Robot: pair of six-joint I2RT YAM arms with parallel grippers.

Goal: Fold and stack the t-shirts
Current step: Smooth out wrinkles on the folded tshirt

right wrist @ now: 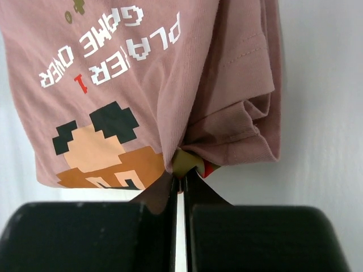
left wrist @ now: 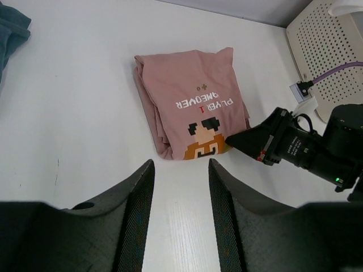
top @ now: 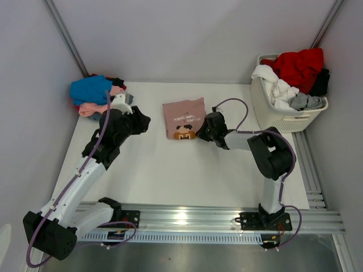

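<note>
The folded pink tee (top: 182, 117) lies print-up in the middle of the table (top: 153, 170). My right pincer (right wrist: 181, 180) is clamped on its near edge, perhaps catching only some layers. I should lift low and slowly so the fold holds. My left pincer (left wrist: 180, 198) hangs parted, empty.

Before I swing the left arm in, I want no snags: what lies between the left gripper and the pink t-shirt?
Only bare table between left gripper and pink t-shirt, shown in the left wrist view.

A white slatted laundry basket (top: 273, 115) stands at the far right corner of the white table (top: 159, 173).
</note>
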